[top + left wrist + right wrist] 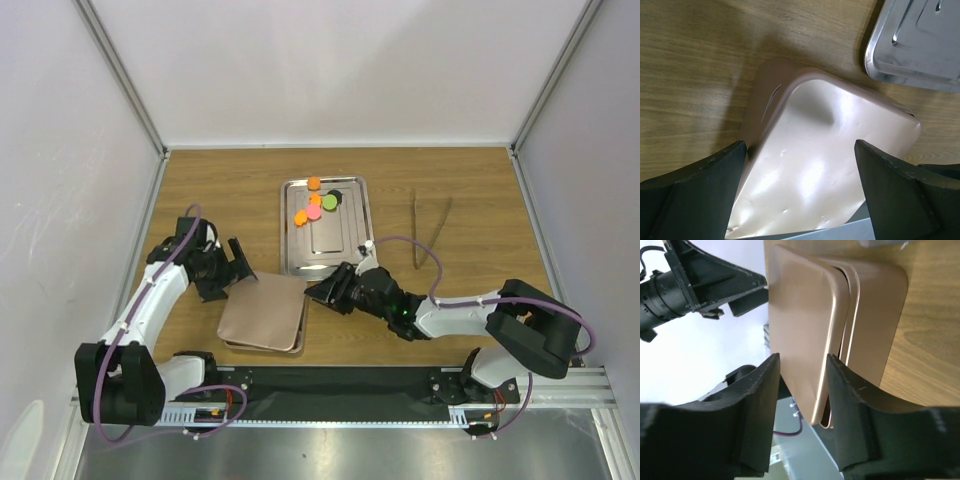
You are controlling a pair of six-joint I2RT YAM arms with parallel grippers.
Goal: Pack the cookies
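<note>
Holding, right side: my right gripper (802, 360) has its two fingers partly open across the raised edge of the lid (262, 310), just off the near left corner of the steel tray (330, 248). That edge stands up off the box under it, but no pinch is carrying it.
Left side: my left gripper (800, 145) hangs over the lid's other edge, further left of the tray. Its fingers are spread wide and grip nothing.
Lid, handling: a thin, stiff, glossy tan shell with rounded corners. I expect it to be light and slippery, so a rim pinch may slide or twist.
Box: the box (880, 315) beneath is the same tan and sits near-left of the tray. Its inside is hidden from me.
Cookies, place: the cookies (318, 203) lie in a loose cluster in the tray's far half. I see none in the box.
Cookies, handling: small flat discs in orange, pink, green and black. I judge them light and perhaps brittle. Lying flat on slick steel, some touching, they offer only a thin edge.
Cookies, hold: I would take them one at a time across the rim, gently, starting with the lone orange one nearest the tray's far edge.
Tongs: the tongs (430, 232) lie right of the tray, well apart from it.
</note>
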